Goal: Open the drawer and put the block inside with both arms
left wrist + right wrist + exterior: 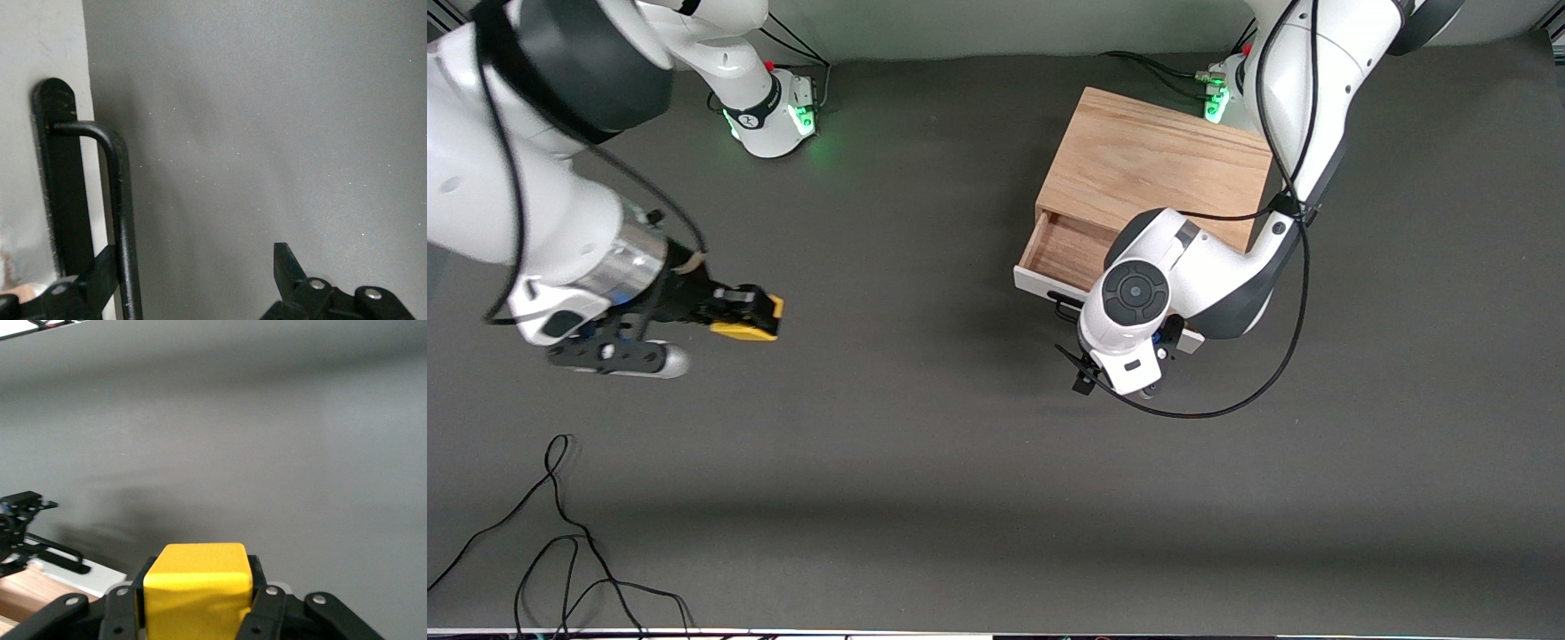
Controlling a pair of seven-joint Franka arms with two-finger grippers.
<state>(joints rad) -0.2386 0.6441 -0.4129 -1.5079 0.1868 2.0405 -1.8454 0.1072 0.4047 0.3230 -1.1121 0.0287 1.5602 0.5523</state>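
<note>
The light oak box (1156, 164) stands toward the left arm's end of the table. Its drawer (1063, 249) is pulled partly open and shows its wood interior. In the left wrist view my left gripper (193, 277) is open at the white front panel (33, 60). The black wire handle (120, 200) stands between its fingers, close against one finger (90, 283). In the front view the left arm's wrist (1129, 302) hides that gripper. My right gripper (751, 316) is shut on the yellow block (198, 587) and holds it above the mat toward the right arm's end.
The grey mat (925, 427) covers the table. Loose black cables (560, 542) lie on it near the front camera at the right arm's end. The left arm's cable (1280, 356) loops down beside the drawer. The drawer front (87, 577) also shows in the right wrist view.
</note>
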